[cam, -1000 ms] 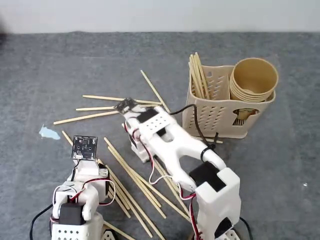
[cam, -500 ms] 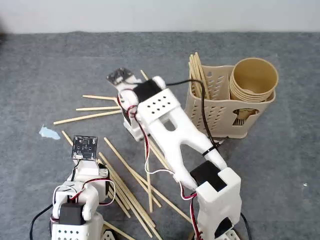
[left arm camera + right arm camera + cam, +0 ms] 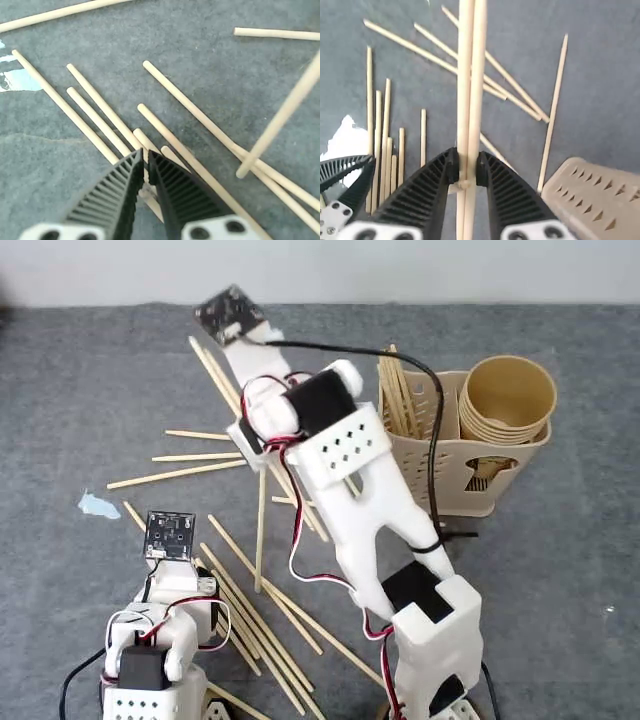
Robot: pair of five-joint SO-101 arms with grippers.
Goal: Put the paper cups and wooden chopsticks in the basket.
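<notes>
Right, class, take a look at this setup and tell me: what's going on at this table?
The right gripper is shut on three wooden chopsticks, holding them up off the grey table, not yet over the basket. The basket holds a stack of paper cups in one compartment and several upright chopsticks in the other. The left gripper sits low, jaws together, over loose chopsticks that lie scattered on the table.

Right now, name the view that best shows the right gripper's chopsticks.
Right wrist view: two of the three held chopsticks show clearly, clamped in the right gripper. The high view shows their far ends; the left wrist view, loose ones.
</notes>
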